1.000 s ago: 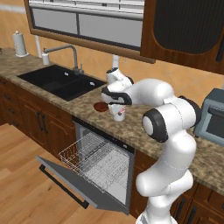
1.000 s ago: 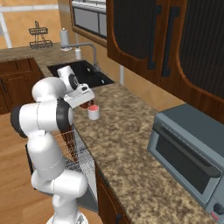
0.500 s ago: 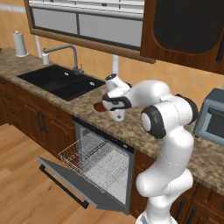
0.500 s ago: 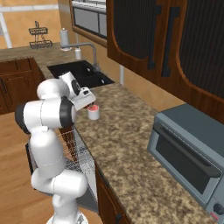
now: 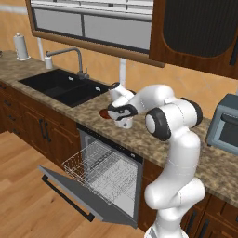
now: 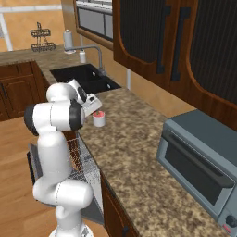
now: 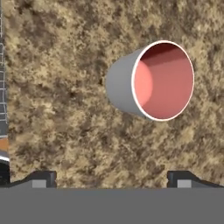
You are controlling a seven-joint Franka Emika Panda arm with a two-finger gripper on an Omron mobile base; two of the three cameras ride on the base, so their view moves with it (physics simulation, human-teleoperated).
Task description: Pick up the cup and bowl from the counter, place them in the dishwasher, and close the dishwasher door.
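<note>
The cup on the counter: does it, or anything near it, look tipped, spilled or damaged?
Nothing stands out. The cup stands upright on the counter, empty, with no spill around it. The open fingers hover above without touching it. The dishwasher door hangs open, as the task needs.

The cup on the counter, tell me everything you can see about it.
The small white cylindrical cup has a pinkish-red inside, a thin pale rim and no handle. It looks smooth and empty. It stands upright on the speckled brown granite counter, near the front edge above the open dishwasher. The open pincer hovers over it, fingertips apart and not touching it.
</note>
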